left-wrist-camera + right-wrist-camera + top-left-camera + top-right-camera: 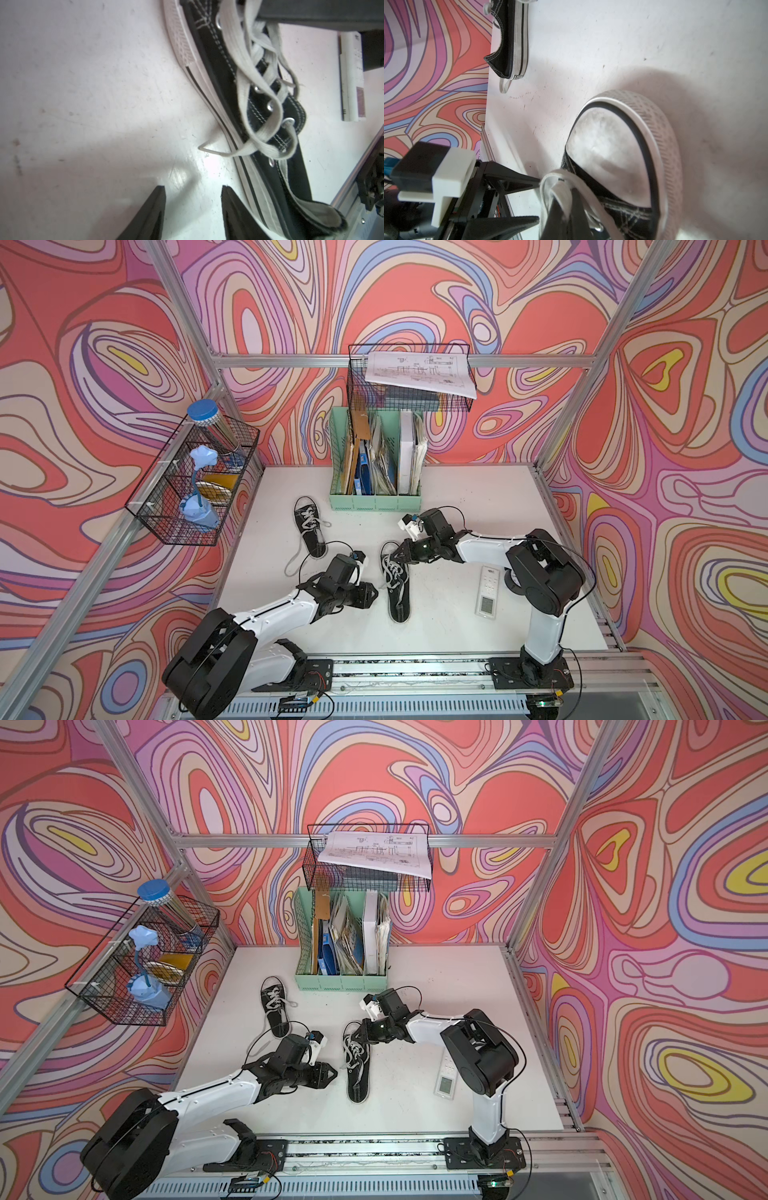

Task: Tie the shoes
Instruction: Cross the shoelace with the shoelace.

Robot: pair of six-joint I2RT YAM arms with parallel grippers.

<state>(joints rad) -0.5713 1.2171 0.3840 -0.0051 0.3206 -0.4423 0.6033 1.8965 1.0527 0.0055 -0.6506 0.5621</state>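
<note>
While your right gripper [400, 552] pinches a white lace [550, 182] at the toe end of the near shoe [398, 597], which lies mid-way on the bench [465, 497] with its toe toward the back edge, your left gripper [193, 209] stands with jaws parted and empty, just beside that shoe's sole. The second shoe [309, 531] lies nearer the back-left corner.

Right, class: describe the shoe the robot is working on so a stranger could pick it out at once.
Find the mint-green file holder at the back of the white table. Two black sneakers lie before it; take the near shoe, closer to the front. Unlike the far shoe, which lies untouched, its laces are pinched by the right gripper.
</note>
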